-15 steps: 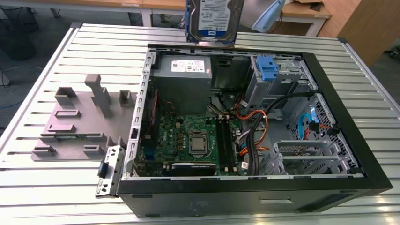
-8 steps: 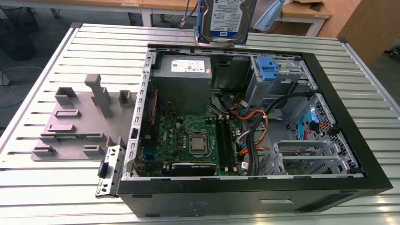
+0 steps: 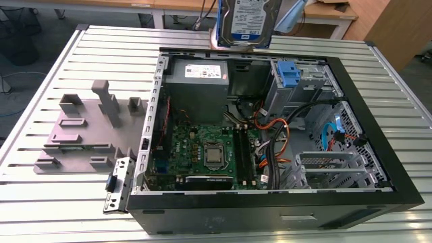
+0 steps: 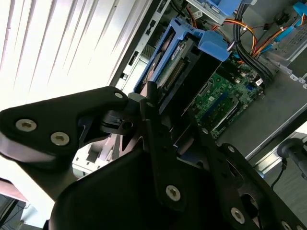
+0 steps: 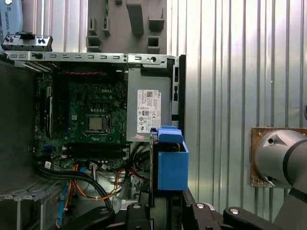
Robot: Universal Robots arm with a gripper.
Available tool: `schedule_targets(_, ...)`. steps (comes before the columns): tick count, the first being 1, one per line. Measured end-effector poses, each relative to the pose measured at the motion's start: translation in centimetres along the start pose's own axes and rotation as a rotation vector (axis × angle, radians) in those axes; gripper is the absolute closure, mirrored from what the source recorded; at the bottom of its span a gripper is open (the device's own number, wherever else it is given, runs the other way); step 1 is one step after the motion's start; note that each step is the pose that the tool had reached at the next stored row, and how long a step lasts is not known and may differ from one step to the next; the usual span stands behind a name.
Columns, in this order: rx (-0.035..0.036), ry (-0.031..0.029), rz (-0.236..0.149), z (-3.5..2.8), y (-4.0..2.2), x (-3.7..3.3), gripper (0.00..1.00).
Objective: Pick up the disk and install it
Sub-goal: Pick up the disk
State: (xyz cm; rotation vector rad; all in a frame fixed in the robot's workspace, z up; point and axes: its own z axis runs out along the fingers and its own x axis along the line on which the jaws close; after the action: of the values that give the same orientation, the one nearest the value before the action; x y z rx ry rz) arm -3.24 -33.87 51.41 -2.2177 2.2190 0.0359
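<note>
While the jaws are clamped shut on it, the disk [image 3: 248, 23] hangs above the far edge of the open computer case [image 3: 381, 152], long axis vertical, label facing the exterior view's camera.

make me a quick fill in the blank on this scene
1. The gripper holds the disk up ___ the open case.
2. The disk's rails are ___.
3. The power supply has a ___ label.
Missing words: above; blue; white.
</note>
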Motion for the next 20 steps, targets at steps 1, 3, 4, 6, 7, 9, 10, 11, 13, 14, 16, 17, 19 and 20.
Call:
schedule_targets(1,0.0000,0.0000,0.000,0.00,0.00,0.03,0.65)
schedule_targets(3,0.0000,0.0000,0.000,0.00,0.00,0.16,0.65)
schedule_targets(4,-0.0001,0.0000,0.000,0.00,0.00,0.26,0.65)
schedule_targets(6,0.0000,0.0000,0.000,0.01,0.00,0.51,0.65)
schedule_targets(7,0.0000,0.0000,0.000,0.01,0.00,0.66,0.65)
schedule_targets(9,0.0000,0.0000,0.000,0.01,0.00,1.01,0.65)
schedule_targets(10,0.0000,0.0000,0.000,0.02,0.00,1.19,0.65)
schedule_targets(11,0.0000,0.0000,0.000,0.02,0.00,1.36,0.65)
schedule_targets(13,0.0000,-0.0001,0.000,0.03,0.00,1.75,0.65)
schedule_targets(14,0.0000,0.0000,0.000,0.04,0.00,1.95,0.65)
schedule_targets(16,0.0000,0.0001,0.000,0.05,0.00,2.39,0.65)
schedule_targets(17,0.0000,0.0000,0.000,0.06,0.00,2.62,0.65)
schedule_targets(19,0.0000,-0.0001,0.000,0.08,0.00,3.11,0.65)
schedule_targets(20,-0.0001,0.0001,0.000,0.08,0.00,3.34,0.65)
